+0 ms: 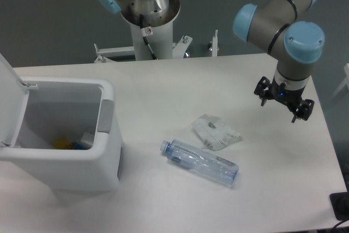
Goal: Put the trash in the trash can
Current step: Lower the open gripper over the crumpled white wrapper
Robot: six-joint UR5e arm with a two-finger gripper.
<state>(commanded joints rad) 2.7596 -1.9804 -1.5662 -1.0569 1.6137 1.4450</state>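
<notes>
The bin [65,140] is seen at the left end of the table [163,85], its lid [10,88] swung up and a few small items visible inside. The bottle [199,162] is laid on its side to the right of the bin, cap end nearest it, and the wrapper [216,132] is found just beyond the bottle, very close to it. Well to the right of the bin, the gripper [284,103] is held above the table with nothing gripped; its fingers are wide open.

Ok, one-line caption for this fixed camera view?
Tool hovers above the table right of the crumpled wrapper and plastic bottle; the trash can stands open at left.
</notes>
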